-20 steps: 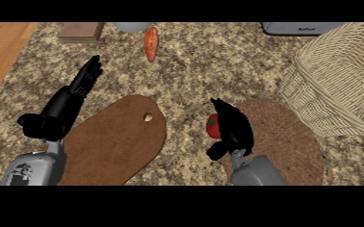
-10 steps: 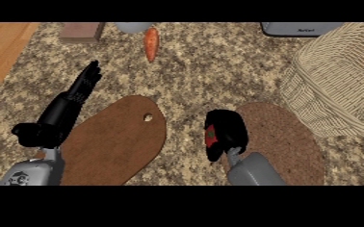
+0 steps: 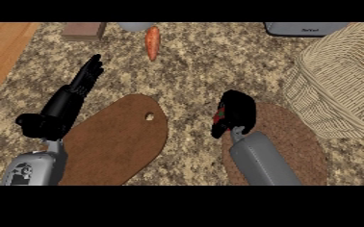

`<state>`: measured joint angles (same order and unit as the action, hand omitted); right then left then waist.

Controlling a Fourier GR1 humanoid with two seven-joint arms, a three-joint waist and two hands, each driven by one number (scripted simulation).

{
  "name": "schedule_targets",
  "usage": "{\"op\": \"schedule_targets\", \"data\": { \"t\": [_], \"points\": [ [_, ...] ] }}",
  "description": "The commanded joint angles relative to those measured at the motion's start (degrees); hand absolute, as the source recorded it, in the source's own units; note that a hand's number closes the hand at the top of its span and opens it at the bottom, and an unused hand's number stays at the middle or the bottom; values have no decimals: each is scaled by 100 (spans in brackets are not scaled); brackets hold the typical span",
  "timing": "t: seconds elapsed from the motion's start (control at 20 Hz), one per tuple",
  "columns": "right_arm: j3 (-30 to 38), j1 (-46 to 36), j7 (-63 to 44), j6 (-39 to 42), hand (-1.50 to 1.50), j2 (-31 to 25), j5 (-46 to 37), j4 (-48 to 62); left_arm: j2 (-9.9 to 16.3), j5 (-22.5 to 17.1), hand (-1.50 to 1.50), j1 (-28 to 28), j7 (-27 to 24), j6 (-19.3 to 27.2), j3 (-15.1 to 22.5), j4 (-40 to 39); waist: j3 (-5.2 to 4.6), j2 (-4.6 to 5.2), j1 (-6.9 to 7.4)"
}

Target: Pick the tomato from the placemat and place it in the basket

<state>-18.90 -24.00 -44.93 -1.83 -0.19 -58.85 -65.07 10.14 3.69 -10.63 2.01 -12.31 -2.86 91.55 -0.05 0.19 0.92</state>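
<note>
Right hand (image 3: 236, 111) curled round tomato (image 3: 221, 114), now lifted off placemat (image 3: 298, 144), drifted slightly far-right since second ago. Grasp done; I carry next to basket (image 3: 334, 91). Left hand (image 3: 68, 103) resting, fingers straight.

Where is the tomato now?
In the head view, the tomato is in the right hand, curled round it at the placemat's left edge, left of the basket.

We see the basket (image 3: 334, 89) at the right, just beyond the placemat (image 3: 298, 139). The cutting board (image 3: 113, 144) lies left of that placemat, and the carrot (image 3: 152, 43) lies far behind the board.
</note>
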Motion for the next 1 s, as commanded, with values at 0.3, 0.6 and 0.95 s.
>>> {"op": "schedule_targets", "data": {
  "t": [0.3, 0.6, 0.95],
  "points": [
    [847, -1849, -1721, -1803, 150, 18, 364, 1212, -92, 101, 0, 48, -185, -37, 160, -75, 10, 42, 168],
    [669, -2347, -1759, -3237, 150, 18, -4, 579, -31, 20, 0, 29, -22, -82, 91, 53, 7, -16, 144],
    [344, -2765, -2783, -3476, 150, 17, -874, -44, 118, -148, 0, 3, 92, -169, -137, 118, 3, -54, 9]
  ]
}}
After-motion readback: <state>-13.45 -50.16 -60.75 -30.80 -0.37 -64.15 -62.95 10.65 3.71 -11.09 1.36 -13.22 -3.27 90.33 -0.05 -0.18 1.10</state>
